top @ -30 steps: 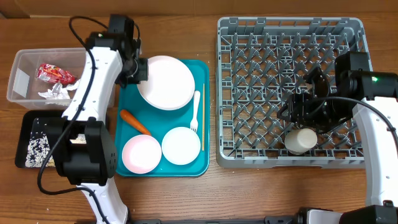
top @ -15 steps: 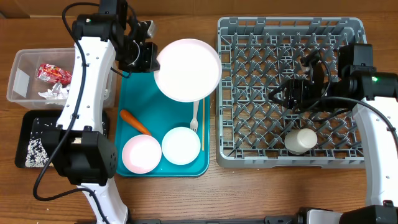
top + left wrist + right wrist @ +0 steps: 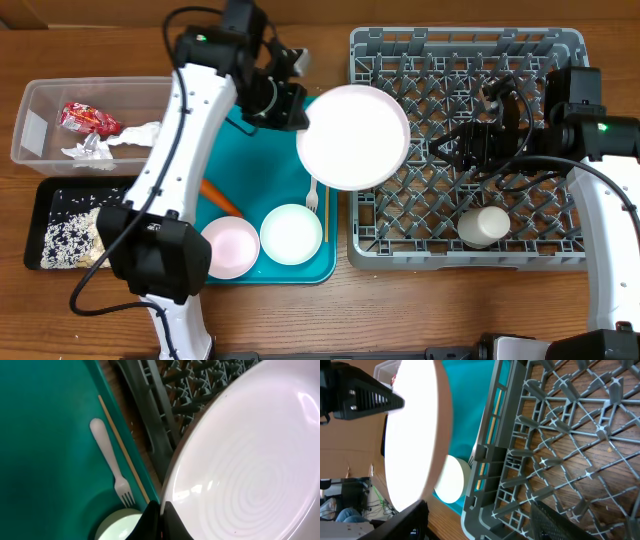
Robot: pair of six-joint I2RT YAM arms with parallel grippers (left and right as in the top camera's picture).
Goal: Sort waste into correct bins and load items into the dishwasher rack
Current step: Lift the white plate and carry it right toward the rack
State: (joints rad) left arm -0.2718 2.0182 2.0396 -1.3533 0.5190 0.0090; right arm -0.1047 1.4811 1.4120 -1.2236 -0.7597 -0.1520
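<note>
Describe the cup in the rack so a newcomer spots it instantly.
Find the large grey dishwasher rack on the right. Midway along its edge nearest the robot sits a small white cup. It is the only thing resting inside; the bigger white plate is held above the left rim.

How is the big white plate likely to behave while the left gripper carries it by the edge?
The plate looks flat and unbent though the left gripper pinches only its rim, so it is probably stiff. Its glossy face suggests it could slip. Gripped so far off centre, it may tilt or swing.
</note>
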